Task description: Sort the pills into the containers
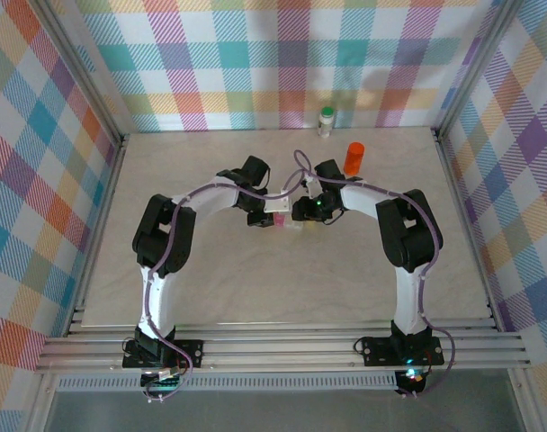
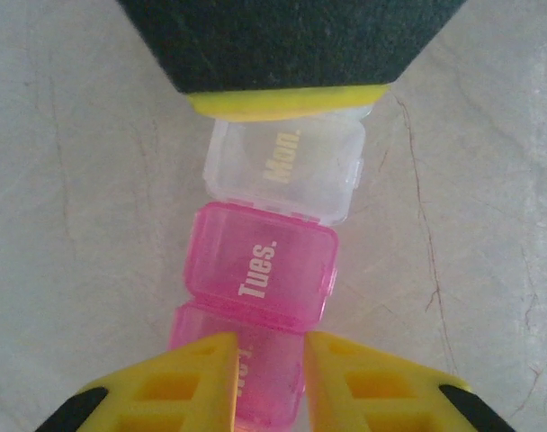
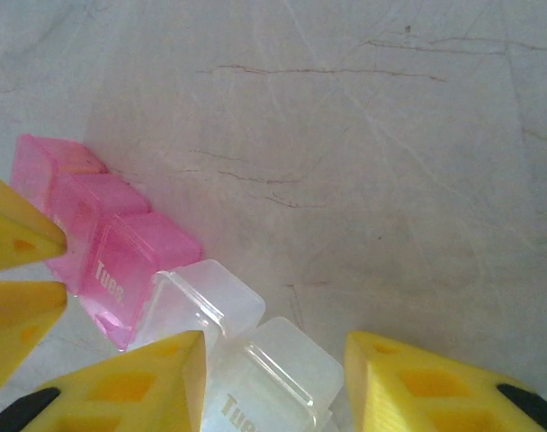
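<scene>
Straddling the clear pill box mid-table, the right gripper, spread apart, is best being closed squarely while the pink box is being covered by the left gripper, clamp undeterminable; orange vial far behind.

My work surface is a pale beige table with fine brown veining. Three items rest directly on it.

- White bottle, green cap: upright at the far edge, right of centre.
- Orange vial: upright, near the bottle, to its near right.
- Pill strip: flat at the table's centre. Its clear "Mon." compartment touches the pink "Tues." compartment.
</scene>
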Motion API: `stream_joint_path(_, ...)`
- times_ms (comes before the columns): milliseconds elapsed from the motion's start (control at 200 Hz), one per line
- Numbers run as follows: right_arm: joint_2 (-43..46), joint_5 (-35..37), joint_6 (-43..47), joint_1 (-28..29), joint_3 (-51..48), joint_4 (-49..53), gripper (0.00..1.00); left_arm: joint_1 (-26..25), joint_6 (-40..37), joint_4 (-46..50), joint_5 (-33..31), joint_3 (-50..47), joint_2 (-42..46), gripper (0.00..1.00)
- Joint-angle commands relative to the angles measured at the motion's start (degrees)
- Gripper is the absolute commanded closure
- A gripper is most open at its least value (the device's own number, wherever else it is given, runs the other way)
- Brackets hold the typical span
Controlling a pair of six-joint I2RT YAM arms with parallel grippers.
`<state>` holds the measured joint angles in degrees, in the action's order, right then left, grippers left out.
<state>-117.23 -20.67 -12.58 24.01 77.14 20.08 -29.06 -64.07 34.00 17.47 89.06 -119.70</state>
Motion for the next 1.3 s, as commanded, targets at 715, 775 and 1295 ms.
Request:
stream_joint_path(715, -3.53, 7.57, 5.72, 0.68, -1.2, 7.83, 0.57, -1.15, -3.97, 1.54, -0.57, 4.21, -1.09, 0.5)
stream_joint_path(775, -3.74, 7.41, 5.87, 0.68, -1.29, 7.78, 0.57, -1.09, -4.25, 0.21, -0.86, 3.68, -0.52, 0.48)
stream_joint_path(1295, -4.59, 6.73, 6.21, 0.69, -1.29, 7.59, 0.57, -1.0, -11.42, 8.69, -0.53, 9.74, -4.79, 0.44)
